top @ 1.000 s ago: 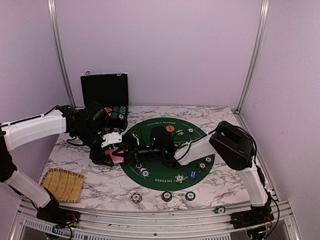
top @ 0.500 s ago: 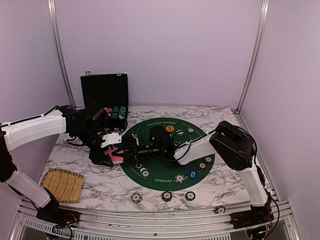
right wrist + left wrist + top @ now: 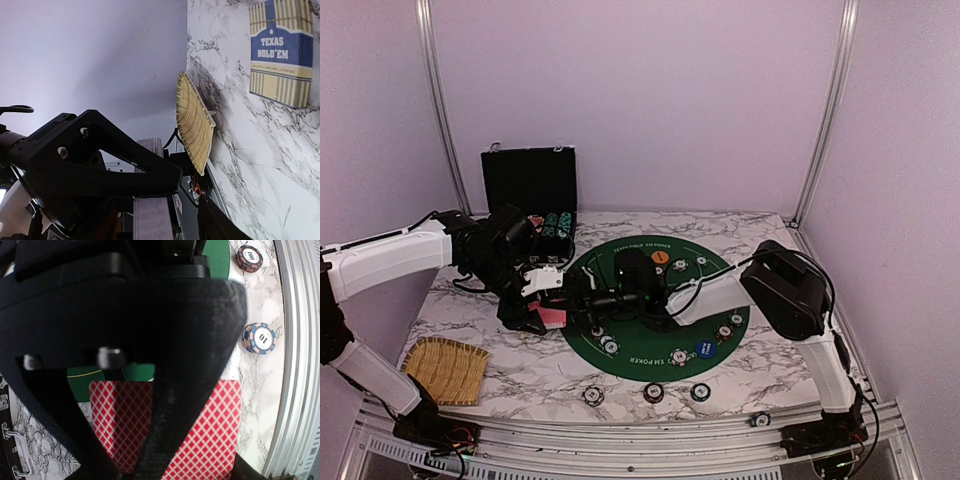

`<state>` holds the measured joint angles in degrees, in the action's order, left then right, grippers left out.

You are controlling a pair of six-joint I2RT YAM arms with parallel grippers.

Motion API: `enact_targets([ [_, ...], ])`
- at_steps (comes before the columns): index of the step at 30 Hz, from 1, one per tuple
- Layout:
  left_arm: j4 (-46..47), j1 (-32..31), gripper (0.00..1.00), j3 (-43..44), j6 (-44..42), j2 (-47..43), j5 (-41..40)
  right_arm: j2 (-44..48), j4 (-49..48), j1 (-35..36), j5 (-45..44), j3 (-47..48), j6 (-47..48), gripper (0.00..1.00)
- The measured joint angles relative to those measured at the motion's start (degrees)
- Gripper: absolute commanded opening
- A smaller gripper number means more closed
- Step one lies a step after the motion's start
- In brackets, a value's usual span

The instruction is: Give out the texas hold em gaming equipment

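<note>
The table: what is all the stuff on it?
Case: one, black, open, back left.
Green mat: one, round, middle.
Straw mat: one, yellow, near left corner.
Chips: four striped at the near edge, more on the green mat and in the case.
Orange button: one, far side of the green mat.
Blue button: one, near side of the green mat.
Cards: a few, red-backed, held at the green mat's left edge.
Card box: one, blue and yellow, lying on the table.
Left gripper: shut on the cards.
Right gripper: beside the cards; open or shut unclear.
</note>
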<state>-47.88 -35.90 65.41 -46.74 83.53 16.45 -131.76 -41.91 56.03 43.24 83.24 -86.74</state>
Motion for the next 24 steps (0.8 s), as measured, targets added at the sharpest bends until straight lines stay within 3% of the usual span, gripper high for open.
enact_targets([
  [18,-0.5,0.0,0.43,0.0,0.0,0.2,-1.0,0.6,2.4,0.3,0.2,-1.0,2.5,0.48],
  [24,-0.4,0.0,0.42,0.0,0.0,0.2,-1.1,2.6,6.3,-0.3,0.2,-1.4,5.6,0.41],
])
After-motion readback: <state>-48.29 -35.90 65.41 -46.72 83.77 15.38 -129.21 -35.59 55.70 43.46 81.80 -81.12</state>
